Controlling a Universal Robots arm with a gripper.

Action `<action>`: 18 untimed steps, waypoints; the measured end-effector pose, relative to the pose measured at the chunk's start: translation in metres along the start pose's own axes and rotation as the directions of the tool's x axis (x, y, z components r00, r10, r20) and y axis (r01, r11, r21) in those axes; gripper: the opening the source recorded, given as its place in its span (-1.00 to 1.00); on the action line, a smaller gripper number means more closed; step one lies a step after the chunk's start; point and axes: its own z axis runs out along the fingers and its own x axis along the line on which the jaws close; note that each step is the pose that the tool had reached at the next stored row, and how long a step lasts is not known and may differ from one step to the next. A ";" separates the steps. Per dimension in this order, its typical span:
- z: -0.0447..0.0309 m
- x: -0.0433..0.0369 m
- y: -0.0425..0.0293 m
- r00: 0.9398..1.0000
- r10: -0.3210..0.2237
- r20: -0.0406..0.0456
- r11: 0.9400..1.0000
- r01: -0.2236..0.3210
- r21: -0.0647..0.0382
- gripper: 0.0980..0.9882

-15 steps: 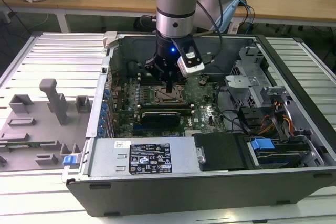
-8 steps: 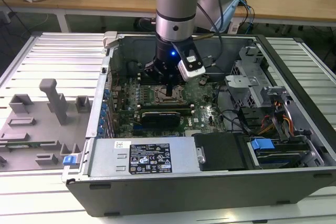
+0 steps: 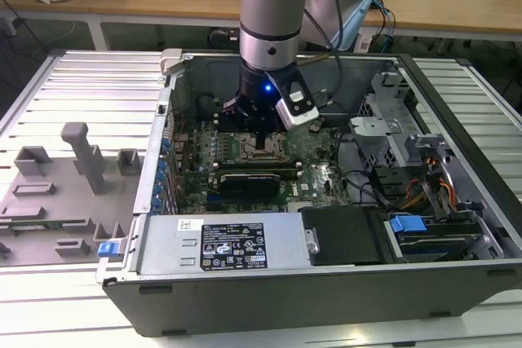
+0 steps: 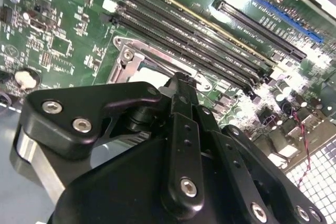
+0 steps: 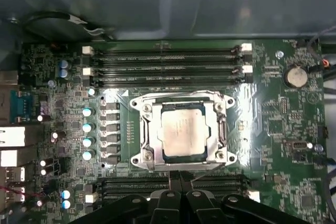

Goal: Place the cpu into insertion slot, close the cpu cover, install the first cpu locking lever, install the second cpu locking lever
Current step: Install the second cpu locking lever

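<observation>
Chip's in, cover's down

Our tool point(image 5: 181, 182) sits pinched together beside the cpu cover point(image 5: 182, 99) over the cpu point(image 5: 182, 131); we'd push levers slowly, squarely.

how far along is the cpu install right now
Done: the cpu sits in the insertion slot, and the cpu cover looks closed over it. In hand: the gripper, fingers together, is at the socket's edge. Left: I cannot tell whether either locking lever is latched.
</observation>
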 end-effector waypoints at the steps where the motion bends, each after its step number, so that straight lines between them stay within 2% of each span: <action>1: 0.0006 0.0009 -0.0007 1.000 -0.002 0.000 1.000 0.002 -0.006 -0.98; 3: 0.0039 0.0035 -0.0035 1.000 -0.008 -0.001 1.000 0.008 -0.014 -0.98; 5: 0.0060 0.0046 -0.0055 1.000 -0.012 -0.001 1.000 0.012 -0.015 -0.98; 6: 0.0089 0.0067 -0.0075 1.000 -0.016 -0.001 1.000 0.016 -0.019 -0.98; 10: 0.0133 0.0124 -0.0101 1.000 -0.021 -0.002 0.999 0.021 -0.039 -0.98; 13: 0.0162 0.0162 -0.0170 1.000 -0.023 -0.002 0.998 0.023 -0.056 -0.98; 18: 0.0185 0.0197 -0.0241 1.000 -0.026 -0.002 0.996 0.025 -0.080 -0.98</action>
